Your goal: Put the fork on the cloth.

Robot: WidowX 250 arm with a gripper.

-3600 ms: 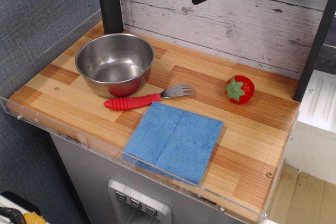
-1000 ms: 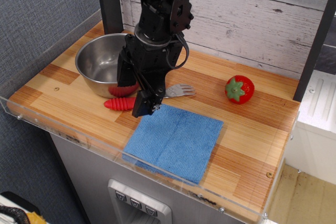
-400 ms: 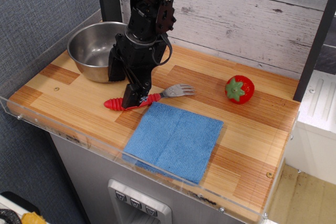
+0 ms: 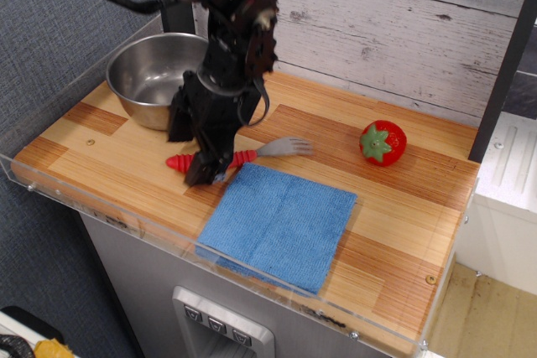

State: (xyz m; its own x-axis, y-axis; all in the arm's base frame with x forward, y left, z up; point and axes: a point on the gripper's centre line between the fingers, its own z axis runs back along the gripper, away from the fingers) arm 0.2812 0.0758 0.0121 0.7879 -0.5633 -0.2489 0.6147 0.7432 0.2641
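Straddling the fork (image 4: 239, 157) handle now, gripper (image 4: 191, 152) having dropped from a moment ago, fingers still apart, cloth (image 4: 281, 224) at 5 o'clock.

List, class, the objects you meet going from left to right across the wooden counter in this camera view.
steel bowl → gripper over the fork's red handle → blue cloth → toy strawberry
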